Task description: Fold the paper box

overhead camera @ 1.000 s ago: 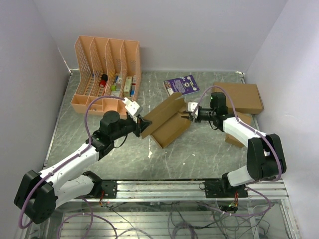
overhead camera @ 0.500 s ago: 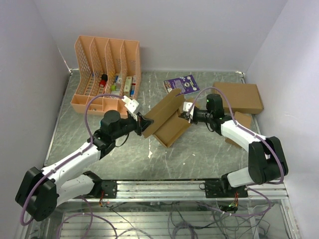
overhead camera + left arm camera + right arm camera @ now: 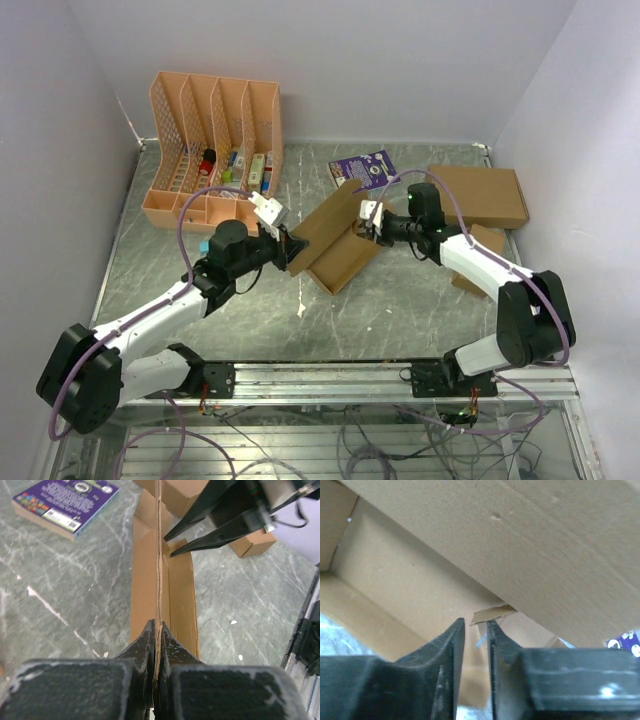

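Far left of the paper box (image 3: 345,256), at the back of the table (image 3: 400,310), stands a pink file organizer (image 3: 215,150) with small items in its compartments. The left arm reaches in from the near left, and the left tool (image 3: 287,243) meets the box at its left end. In the left wrist view this tool (image 3: 156,627) is closed tight on the thin edge of an upright cardboard panel, which runs straight away from the fingers. The paper box itself lies near the middle of the table, a slim open brown trough set on a slant, with one long panel raised along its far side; the trough's inner floor and side wall (image 3: 175,592) show beside the pinched panel. Just behind the box, toward the back wall, lies a purple booklet (image 3: 364,168). At the box's right end sits the right tool (image 3: 368,222). Its wrist view shows the fingers (image 3: 476,625) standing a narrow slit apart under the slanting panel, with a small cardboard tab (image 3: 492,613) right at their tips. They do not pinch that tab. To the right of the box, toward the back, a large flat brown carton (image 3: 480,195) lies on the table. A smaller brown carton (image 3: 487,240) sits nearer, partly hidden by the right arm.
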`<state>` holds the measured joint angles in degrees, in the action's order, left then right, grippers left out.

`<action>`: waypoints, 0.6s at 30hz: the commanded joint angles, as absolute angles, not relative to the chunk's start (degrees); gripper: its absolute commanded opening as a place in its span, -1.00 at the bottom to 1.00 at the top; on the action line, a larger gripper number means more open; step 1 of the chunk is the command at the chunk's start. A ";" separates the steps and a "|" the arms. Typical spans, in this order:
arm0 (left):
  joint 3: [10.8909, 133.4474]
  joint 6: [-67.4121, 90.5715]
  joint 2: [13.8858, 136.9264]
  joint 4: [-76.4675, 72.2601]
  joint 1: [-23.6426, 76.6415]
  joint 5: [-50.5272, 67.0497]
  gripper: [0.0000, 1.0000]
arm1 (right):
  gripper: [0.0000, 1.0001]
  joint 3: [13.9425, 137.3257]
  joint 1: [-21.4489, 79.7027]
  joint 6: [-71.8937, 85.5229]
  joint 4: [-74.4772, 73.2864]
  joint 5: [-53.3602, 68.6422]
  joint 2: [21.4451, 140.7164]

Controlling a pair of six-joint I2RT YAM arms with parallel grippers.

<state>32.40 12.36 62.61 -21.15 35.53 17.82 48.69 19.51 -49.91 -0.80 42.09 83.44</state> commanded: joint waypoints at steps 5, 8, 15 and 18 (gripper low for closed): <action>33.05 11.21 60.52 -19.49 36.10 9.86 -0.86 | 0.00 55.53 8.86 -54.30 -20.55 57.65 77.07; 33.13 9.06 59.15 -18.86 36.12 10.72 -0.86 | 0.05 61.06 5.02 -50.02 -30.66 61.67 78.19; 32.01 6.96 56.06 -19.27 36.12 11.41 -0.86 | 0.55 41.97 1.89 -2.64 6.46 51.69 75.34; 31.55 7.53 55.61 -19.81 36.18 11.85 -0.86 | 0.44 41.89 2.02 2.19 8.77 47.41 77.78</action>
